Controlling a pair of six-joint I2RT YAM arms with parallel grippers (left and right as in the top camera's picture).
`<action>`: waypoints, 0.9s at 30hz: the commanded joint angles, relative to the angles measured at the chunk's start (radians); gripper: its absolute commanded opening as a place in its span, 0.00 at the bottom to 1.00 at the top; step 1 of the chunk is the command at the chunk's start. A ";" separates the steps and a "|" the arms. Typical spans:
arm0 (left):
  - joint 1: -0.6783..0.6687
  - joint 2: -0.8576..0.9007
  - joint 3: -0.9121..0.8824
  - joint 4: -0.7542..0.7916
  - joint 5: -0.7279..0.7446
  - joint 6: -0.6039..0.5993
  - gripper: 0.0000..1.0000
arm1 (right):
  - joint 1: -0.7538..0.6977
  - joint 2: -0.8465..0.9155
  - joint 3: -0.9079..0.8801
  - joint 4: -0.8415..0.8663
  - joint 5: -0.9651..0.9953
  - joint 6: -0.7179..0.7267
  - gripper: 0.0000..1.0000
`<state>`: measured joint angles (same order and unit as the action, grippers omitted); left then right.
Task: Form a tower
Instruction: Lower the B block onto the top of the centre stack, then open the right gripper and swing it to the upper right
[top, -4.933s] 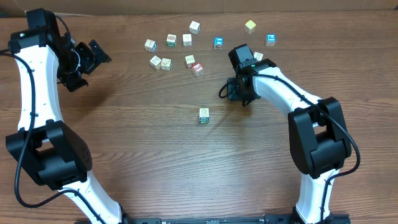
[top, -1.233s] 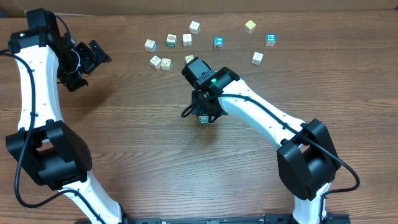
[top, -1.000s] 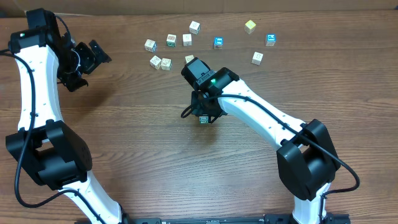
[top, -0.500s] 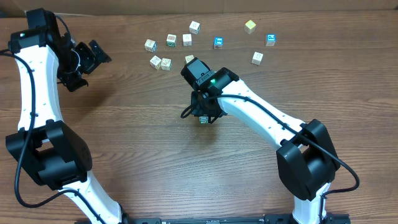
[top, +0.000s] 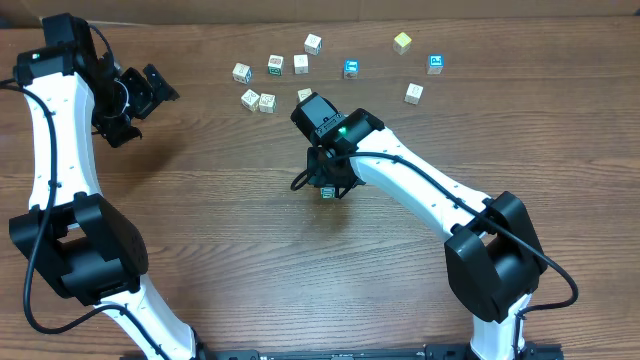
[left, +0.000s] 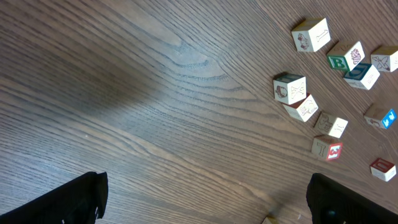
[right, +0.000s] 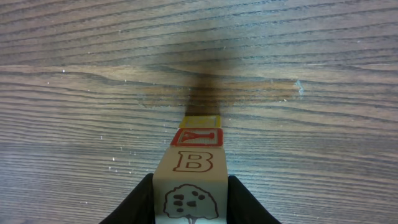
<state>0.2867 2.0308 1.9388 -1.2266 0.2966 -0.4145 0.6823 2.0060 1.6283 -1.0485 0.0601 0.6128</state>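
Overhead: tower (top: 327, 192) stands mid-way across the table (top: 230, 250), below the right jaws, apart from the loose cubes (top: 301, 64).
Right wrist: right jaws clamp the top cube (right: 194, 180), printed B.
Left jaws: wide open, holding nothing.

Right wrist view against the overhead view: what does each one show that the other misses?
Only the right wrist view: the tower as stacked cubes. Its top cube has a red B and a tree print and sits pinched between the fingers, with a red-lettered cube under it.
Only the overhead view: the left end effector, open and far off, and the loose cubes on the far side of the table.
Both: the right end effector at the tower, on brown wood.
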 joint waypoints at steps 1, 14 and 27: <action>-0.006 -0.004 0.014 0.001 0.008 0.018 1.00 | 0.005 0.003 -0.006 0.000 0.018 -0.019 0.32; -0.006 -0.004 0.014 0.001 0.008 0.018 0.99 | 0.003 0.003 -0.003 0.029 0.018 -0.069 0.63; -0.006 -0.004 0.014 0.001 0.008 0.018 0.99 | -0.135 0.003 0.584 -0.177 0.018 -0.341 0.80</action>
<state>0.2867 2.0308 1.9388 -1.2270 0.2966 -0.4145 0.5880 2.0319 2.0739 -1.2133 0.0605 0.3794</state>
